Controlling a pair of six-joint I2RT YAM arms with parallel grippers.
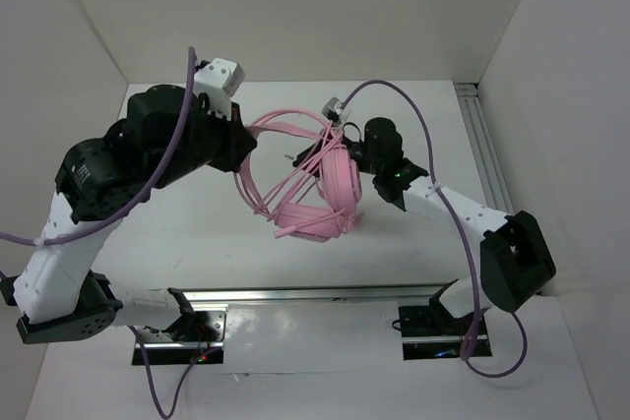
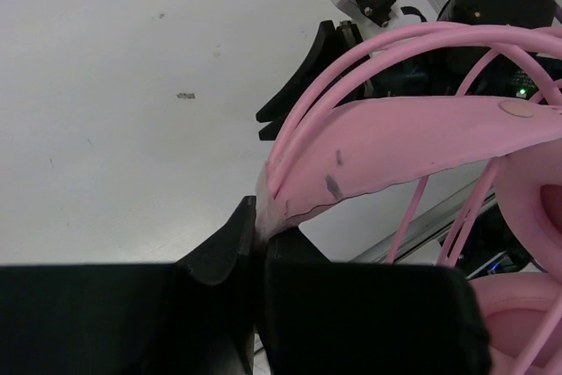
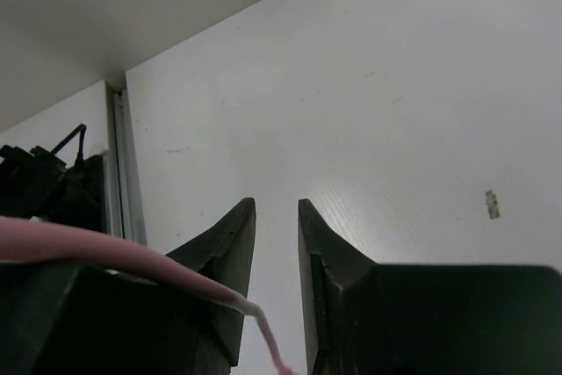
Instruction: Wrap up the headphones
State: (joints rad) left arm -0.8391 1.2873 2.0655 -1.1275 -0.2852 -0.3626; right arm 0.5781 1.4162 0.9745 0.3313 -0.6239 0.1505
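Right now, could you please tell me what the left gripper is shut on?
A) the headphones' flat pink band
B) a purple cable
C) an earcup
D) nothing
A: the left wrist view shows the left gripper closed on the middle of the flat pink band of the headphones.

No text, label, brand, number or sign legible to us in any of our three views.

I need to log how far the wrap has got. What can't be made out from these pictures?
- Right wrist view: where the cord leads; it leaves the bottom edge.
- Top view: how many turns the cord makes around the headphones; the loops overlap.
- Left wrist view: the earcups, cut off by the right edge; the left gripper covers the band's middle.
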